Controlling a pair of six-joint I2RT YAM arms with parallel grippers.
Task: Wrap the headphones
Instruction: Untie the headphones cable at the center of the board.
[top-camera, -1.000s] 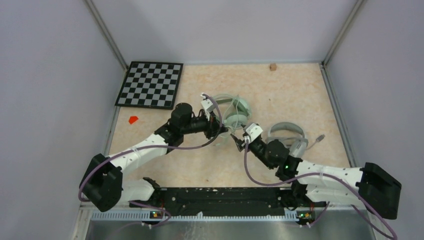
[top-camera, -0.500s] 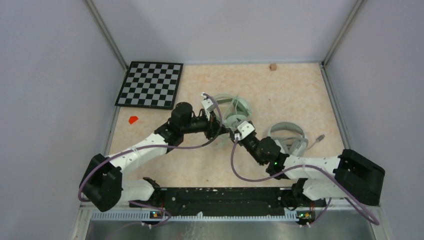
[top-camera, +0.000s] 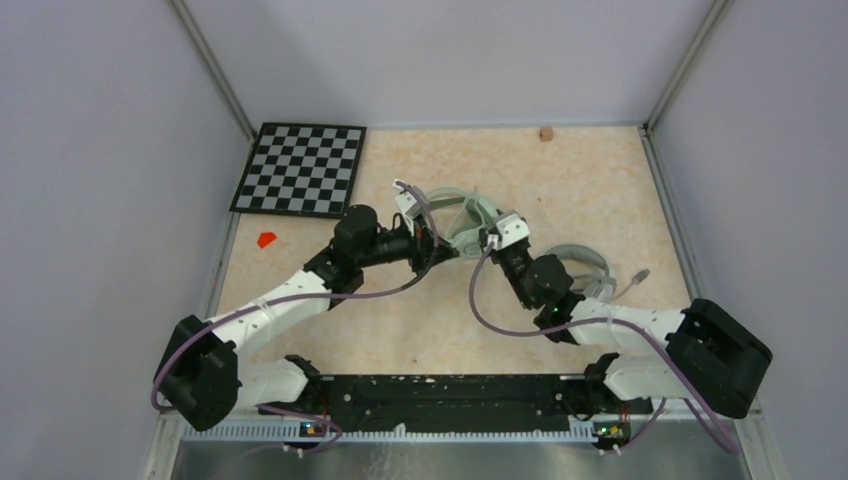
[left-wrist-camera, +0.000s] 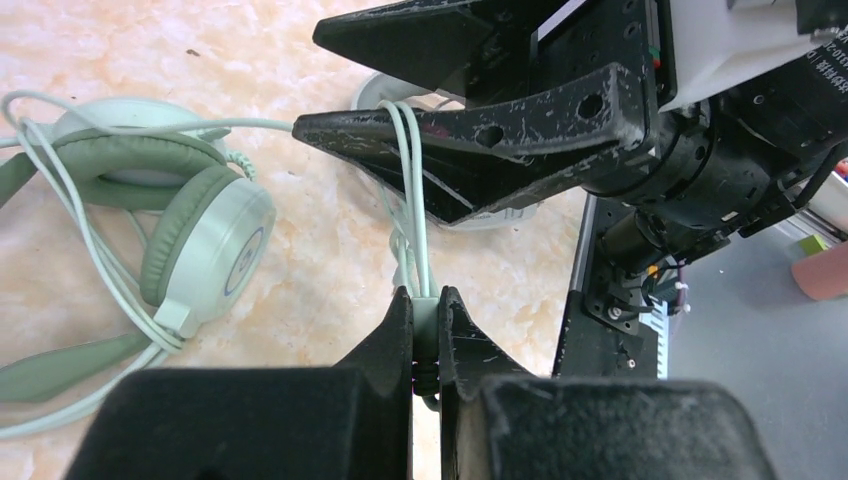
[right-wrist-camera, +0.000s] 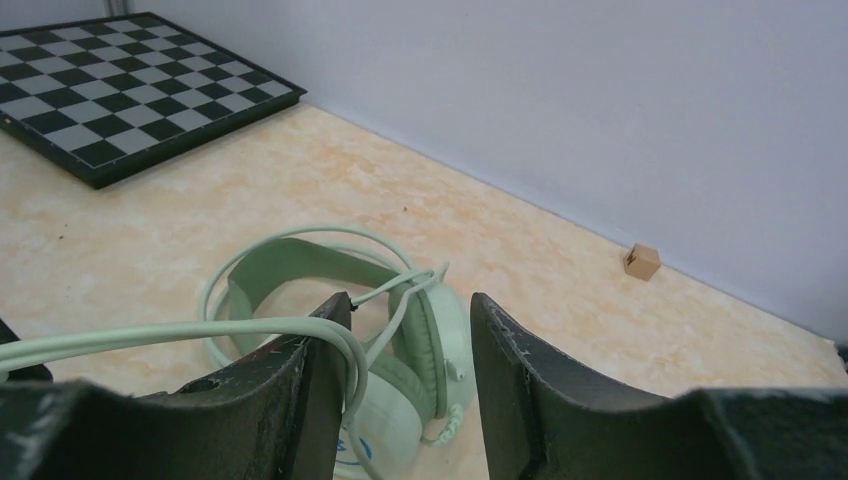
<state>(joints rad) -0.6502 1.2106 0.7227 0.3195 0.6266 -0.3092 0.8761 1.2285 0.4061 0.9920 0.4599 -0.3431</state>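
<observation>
Your right gripper (right-wrist-camera: 408, 305) has swung in over the mint-green headphones (left-wrist-camera: 205, 235) lying mid-surface, jaws apart with the cable (left-wrist-camera: 412, 180) seemingly hooked over one of them, while your left gripper (left-wrist-camera: 425, 297) clenches that cable, readying a loop.

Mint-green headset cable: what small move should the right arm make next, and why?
Probably close the right gripper on the pale-green cable. Its jaws stand open with the cable only draped over one finger, so it could slip off, while the left gripper pinches the same cable just beside it. The mint-green headset lies just beyond.
</observation>
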